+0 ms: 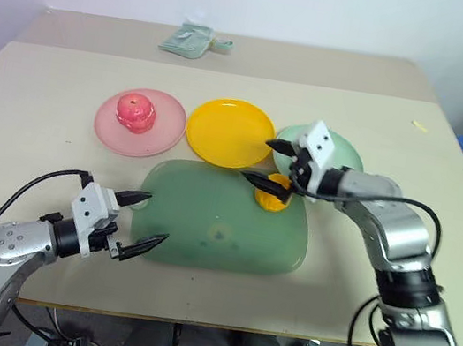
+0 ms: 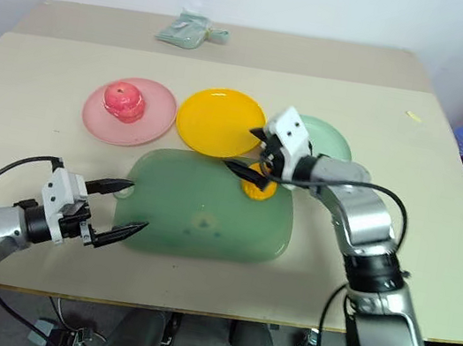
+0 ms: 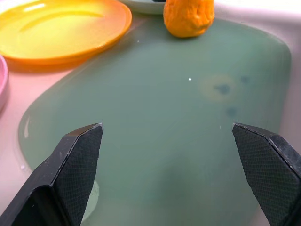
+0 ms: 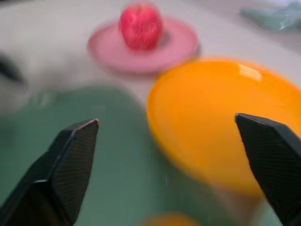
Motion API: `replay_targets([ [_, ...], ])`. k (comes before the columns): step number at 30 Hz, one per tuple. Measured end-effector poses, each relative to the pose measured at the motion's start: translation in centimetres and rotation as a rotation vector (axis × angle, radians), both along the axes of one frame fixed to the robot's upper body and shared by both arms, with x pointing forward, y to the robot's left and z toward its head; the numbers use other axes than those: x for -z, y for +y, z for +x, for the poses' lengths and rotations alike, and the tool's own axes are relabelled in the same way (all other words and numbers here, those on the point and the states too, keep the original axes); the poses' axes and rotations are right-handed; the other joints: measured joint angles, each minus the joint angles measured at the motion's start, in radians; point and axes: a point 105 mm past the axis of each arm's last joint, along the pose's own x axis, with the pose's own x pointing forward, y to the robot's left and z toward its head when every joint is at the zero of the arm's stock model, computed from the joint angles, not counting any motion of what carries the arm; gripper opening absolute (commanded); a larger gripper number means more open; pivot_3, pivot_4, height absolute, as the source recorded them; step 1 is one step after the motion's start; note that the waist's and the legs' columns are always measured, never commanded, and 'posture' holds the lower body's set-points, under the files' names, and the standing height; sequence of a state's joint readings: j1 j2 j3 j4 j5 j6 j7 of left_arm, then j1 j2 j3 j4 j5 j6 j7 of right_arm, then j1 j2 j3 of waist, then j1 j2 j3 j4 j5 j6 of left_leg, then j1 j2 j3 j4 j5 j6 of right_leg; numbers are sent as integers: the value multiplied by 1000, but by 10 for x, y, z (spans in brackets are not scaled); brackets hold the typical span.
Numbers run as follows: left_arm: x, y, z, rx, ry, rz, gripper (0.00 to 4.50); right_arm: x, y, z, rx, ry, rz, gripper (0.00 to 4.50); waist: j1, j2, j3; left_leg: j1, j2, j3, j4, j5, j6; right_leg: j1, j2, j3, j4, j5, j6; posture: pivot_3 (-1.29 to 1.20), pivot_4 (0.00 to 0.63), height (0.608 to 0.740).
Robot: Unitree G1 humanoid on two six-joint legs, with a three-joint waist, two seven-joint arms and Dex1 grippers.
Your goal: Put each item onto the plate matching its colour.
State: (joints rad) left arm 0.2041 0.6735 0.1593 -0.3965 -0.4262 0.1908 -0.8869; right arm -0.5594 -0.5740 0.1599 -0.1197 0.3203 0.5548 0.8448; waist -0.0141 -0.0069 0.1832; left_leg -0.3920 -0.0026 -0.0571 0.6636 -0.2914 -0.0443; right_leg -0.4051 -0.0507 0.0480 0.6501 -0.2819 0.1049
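A pink-red apple-like item (image 1: pixel 135 111) rests on the pink plate (image 1: pixel 163 131) at the far left. Beside it lies the yellow plate (image 1: pixel 230 132) with nothing on it, and further right the pale mint plate (image 1: pixel 343 152), partly hidden by my right gripper. An orange-yellow item (image 1: pixel 273 195) sits on the far right corner of the translucent green board (image 1: pixel 223 221). My right gripper (image 1: pixel 267 163) hovers open just above and left of that item, nothing between its fingers. At the board's near left edge my left gripper (image 1: pixel 154 219) is open and holds nothing.
A crumpled pale green packet (image 1: pixel 192 41) lies at the table's far side. A small yellow scrap (image 1: pixel 419 126) sits at the far right. Bare tabletop surrounds the plates and runs along the front edge.
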Motion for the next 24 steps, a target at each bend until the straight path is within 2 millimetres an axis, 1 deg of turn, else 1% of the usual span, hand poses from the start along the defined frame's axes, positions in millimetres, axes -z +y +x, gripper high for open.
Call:
replay_targets([
  [2,0,-1,0,2,-1,-2,4500,8,-8,-5,5,10,-28,4472,-8,0,0,1,1,1,0,0,0,0,2,1,1,0,0,0,150,740],
  [5,-2,-5,-1,19,-6,-5,4500,19,-19,-13,20,23,-60,4472,-6,0,0,1,1,0,0,0,0,0,3,1,1,0,0,0,150,740],
  [7,-1,-8,0,29,-3,-8,4500,24,-22,-12,41,31,-69,4472,-6,0,0,1,1,1,0,0,0,0,3,1,1,0,0,0,150,740],
  [10,-2,-10,1,34,-3,-11,4500,30,-24,-6,81,39,-67,4472,-4,0,0,1,1,0,0,0,0,0,3,1,1,0,0,0,150,740],
  [12,-3,-11,2,37,-7,-12,4500,38,-24,-3,103,63,-66,4472,-4,0,0,1,1,1,0,0,0,0,3,1,1,0,0,0,150,740],
  [14,-3,-11,2,40,-8,-12,4500,43,-24,-1,115,78,-61,3941,-3,0,0,1,1,1,0,0,0,0,2,1,1,0,0,0,150,740],
  [16,-3,-11,2,39,-7,-13,4500,42,-22,-1,107,80,-49,3179,-2,0,0,1,1,0,0,0,0,0,2,1,1,0,0,0,150,740],
  [17,-2,-11,1,36,-3,-14,4500,40,-20,-2,102,77,-40,2913,-2,0,0,1,1,0,0,0,0,0,2,1,1,0,0,0,150,740],
  [18,0,-10,0,30,5,-14,4500,35,-18,-2,97,68,-22,2870,-3,0,0,1,1,0,0,0,0,0,2,1,1,0,0,0,150,740],
  [20,3,-8,-2,17,17,-17,4500,19,-13,-3,82,45,32,2870,-4,0,0,1,2,0,0,0,0,0,2,1,1,0,0,0,150,740],
  [22,6,-6,-4,2,27,-19,4500,-5,-2,-3,51,-4,88,2870,-7,0,0,1,2,0,0,0,0,0,3,1,1,0,0,0,150,740],
  [24,7,-2,-4,-19,29,-20,4500,-23,12,-1,28,-38,128,2870,-7,0,0,1,2,0,0,0,0,0,3,1,1,0,0,0,150,740],
])
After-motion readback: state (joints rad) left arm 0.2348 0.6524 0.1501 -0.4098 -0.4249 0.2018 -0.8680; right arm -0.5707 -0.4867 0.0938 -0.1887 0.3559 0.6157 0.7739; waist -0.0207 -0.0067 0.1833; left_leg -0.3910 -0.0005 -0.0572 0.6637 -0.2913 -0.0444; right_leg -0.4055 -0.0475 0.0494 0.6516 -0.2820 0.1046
